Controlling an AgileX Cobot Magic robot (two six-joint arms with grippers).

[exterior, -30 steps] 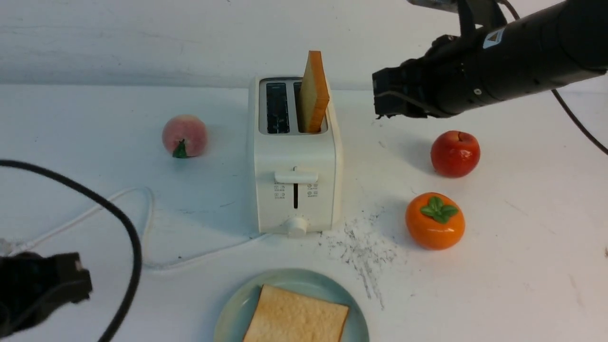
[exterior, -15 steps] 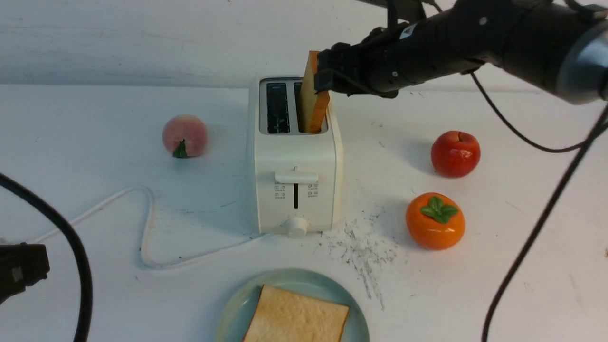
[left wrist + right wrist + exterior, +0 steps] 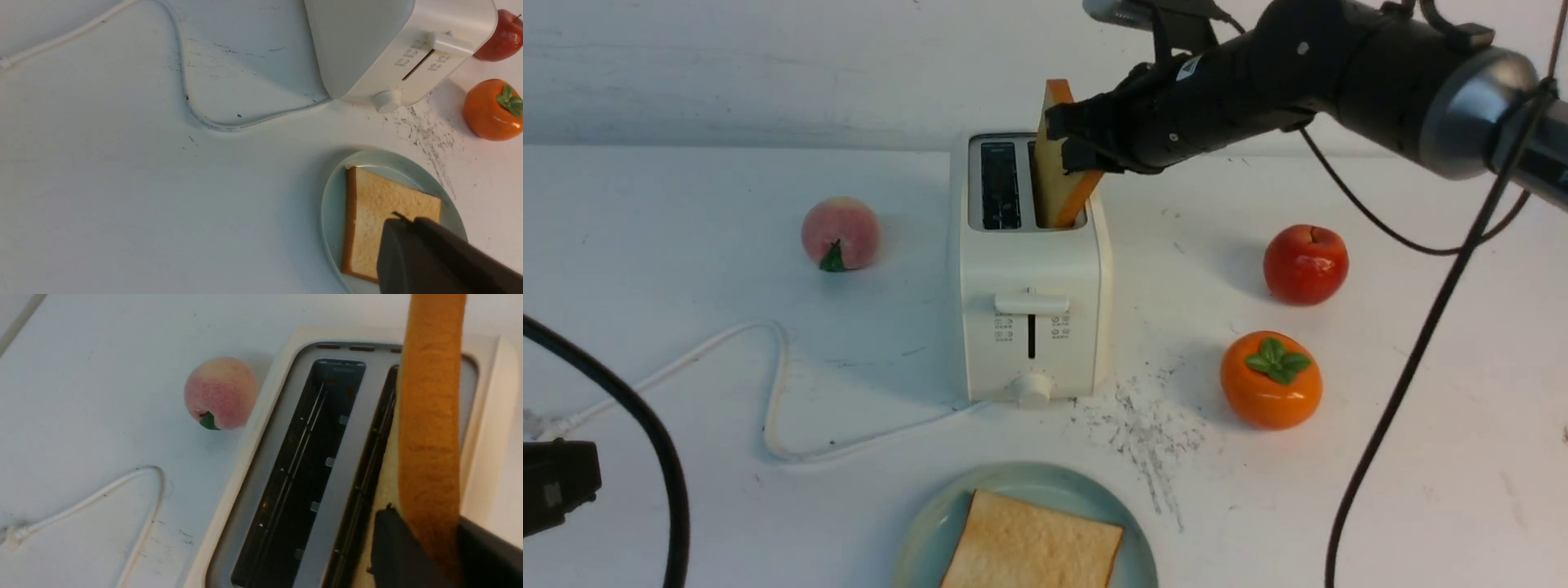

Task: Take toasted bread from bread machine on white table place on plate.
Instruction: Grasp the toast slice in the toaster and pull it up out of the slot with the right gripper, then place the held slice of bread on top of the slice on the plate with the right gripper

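Observation:
The cream bread machine (image 3: 1029, 269) stands mid-table on the white table (image 3: 686, 204). One slice of toasted bread (image 3: 1054, 175) sticks up from its right slot, tilted. My right gripper (image 3: 1068, 139) is shut on that slice's upper part. In the right wrist view the fingers (image 3: 392, 547) press both sides of the orange crust (image 3: 429, 416). The left slot (image 3: 302, 465) is empty. A second slice (image 3: 1033, 547) lies flat on the teal plate (image 3: 931, 531) at the front. My left gripper (image 3: 572, 482) hovers well above the table at the front left, shut and empty (image 3: 410, 222).
A peach (image 3: 840, 233) lies left of the toaster. A red apple (image 3: 1305, 263) and an orange persimmon (image 3: 1270, 380) lie to its right. The white cord (image 3: 768, 392) loops over the table at front left. Black scuffs (image 3: 1152, 433) mark the table near the plate.
My right arm has swung left from above the apple to the toaster and closed on the upright slice, which now tilts. My left gripper has drawn back to the left.

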